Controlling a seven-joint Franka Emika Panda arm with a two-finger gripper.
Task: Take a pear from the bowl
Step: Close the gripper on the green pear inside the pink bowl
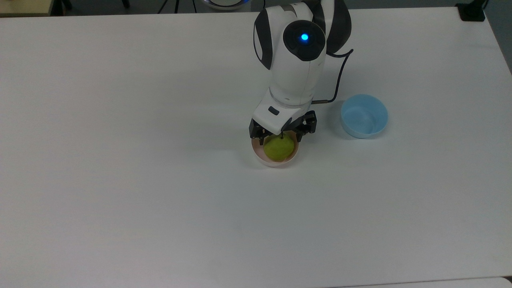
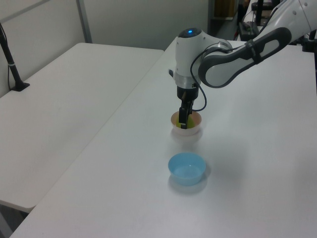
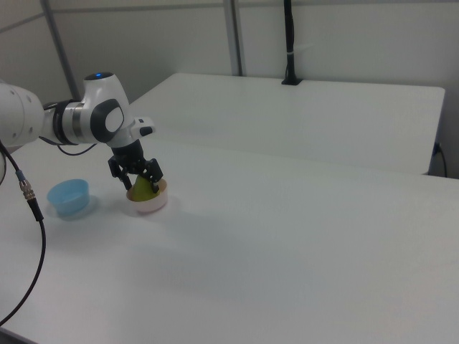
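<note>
From above, in the top view, you find the gripper (image 1: 282, 138) lowered over the pink bowl (image 1: 276, 161), which sits on the white table (image 1: 120, 160) a little right of centre. Its two dark fingers stand wide, one at each side of the pear's narrow top, and the pear (image 1: 278, 148) sits inside the bowl with its rounded body showing on the near side of the wrist. You can see no squeeze on the fruit, so judge the reach as done and the grasp as not yet made. The light blue bowl (image 1: 364, 116) stands apart to the top view's right and plays no part.

Turning to the left view, you see the arm bent down from the far side, with the gripper (image 2: 184, 122) dipping into the bowl (image 2: 187, 130); the pear (image 2: 184, 126) is mostly covered by the fingers, a sliver of green showing. The blue bowl (image 2: 186, 168) lies nearer to the camera.

Over in the right view, the spread fingers of the gripper (image 3: 140, 179) straddle the pear (image 3: 145, 189), which rests low in the bowl (image 3: 148, 202). Nothing has been lifted, as far as you can judge: closing on the fruit and raising it clear of the rim remain for you.
</note>
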